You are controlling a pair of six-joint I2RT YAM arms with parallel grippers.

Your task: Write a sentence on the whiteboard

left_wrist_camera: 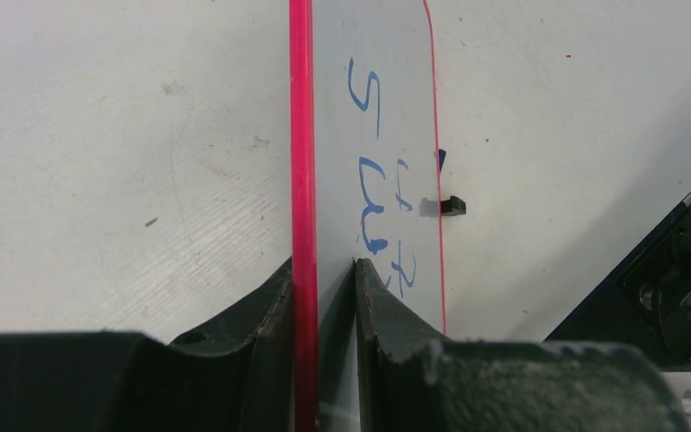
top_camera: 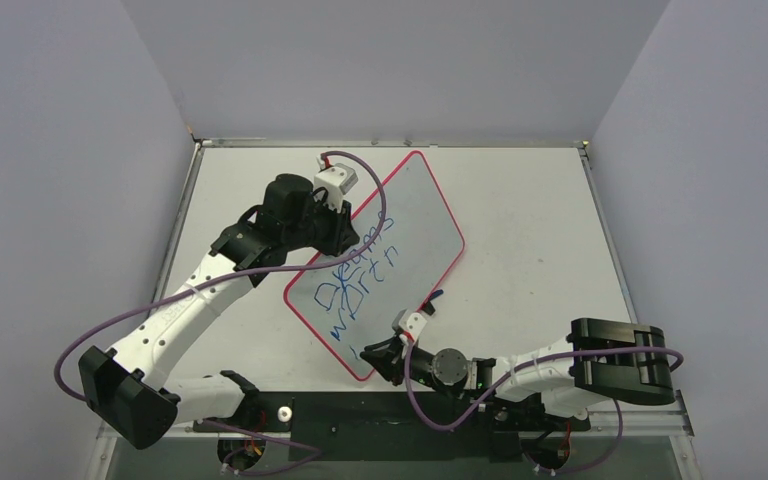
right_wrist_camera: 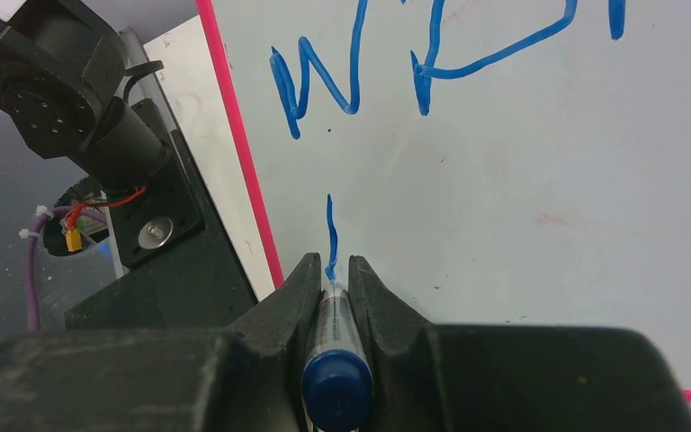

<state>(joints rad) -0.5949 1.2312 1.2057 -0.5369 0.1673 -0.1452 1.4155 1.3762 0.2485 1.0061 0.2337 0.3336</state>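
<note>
The whiteboard [top_camera: 410, 225] lies slantwise on the table, white with a thin red rim. The sentence [top_camera: 360, 272] runs across it in blue scrawl, in uneven lines. My left gripper [top_camera: 345, 228] is shut on the board's upper left edge; in the left wrist view the red rim [left_wrist_camera: 302, 162] passes between its fingers [left_wrist_camera: 265, 310]. My right gripper [top_camera: 382, 355] is at the board's near corner, shut on a blue marker [right_wrist_camera: 334, 360]. The marker's tip rests on the board at the lower end of a short blue stroke [right_wrist_camera: 330, 225], below a "W" [right_wrist_camera: 317, 76].
A small black clip [left_wrist_camera: 451, 206] sits on the board's right rim. The black mounting plate [top_camera: 360, 412] with both arm bases runs along the table's near edge, close to the board's corner. A black arm joint [right_wrist_camera: 63, 90] stands left of the marker. Grey walls surround the table.
</note>
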